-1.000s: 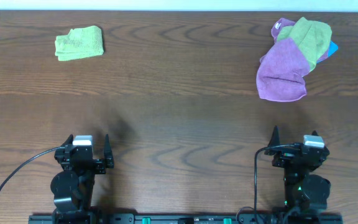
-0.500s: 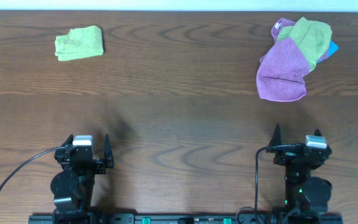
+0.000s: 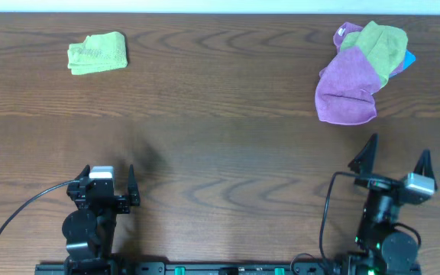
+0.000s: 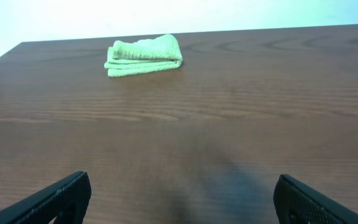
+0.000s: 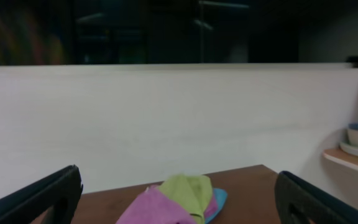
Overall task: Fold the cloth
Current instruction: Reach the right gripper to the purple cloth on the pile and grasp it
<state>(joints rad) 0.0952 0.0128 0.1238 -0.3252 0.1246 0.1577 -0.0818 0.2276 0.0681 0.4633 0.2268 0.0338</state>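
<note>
1. One purple cloth (image 3: pixel 346 92) was seen at the far right of the table (image 3: pixel 220 137). It lay crumpled and unfolded, with a small pale tag (image 3: pixel 341 32) at its far left corner.
2. Two lime-green pieces were counted. The first green cloth (image 3: pixel 378 42) was draped over the far part of the purple cloth, touching it. The second green cloth (image 3: pixel 98 53) lay folded at the far left, well apart from the heap.
3. One blue cloth (image 3: pixel 409 59) was counted. Only an edge of it was shown, at the right side of the heap, beneath the first green cloth.
4. Two grippers were counted. The left gripper (image 3: pixel 109 179) was held at the near left of the table, its fingers spread wide apart with nothing between them.
5. The right gripper (image 3: pixel 398 156) was held at the near right, on the near side of the heap and apart from it. Its fingers were likewise spread wide, and nothing was gripped.
6. In the right wrist view, the heap was seen low in the picture between the two fingers, with a pale wall (image 5: pixel 166 124) behind it.
</note>
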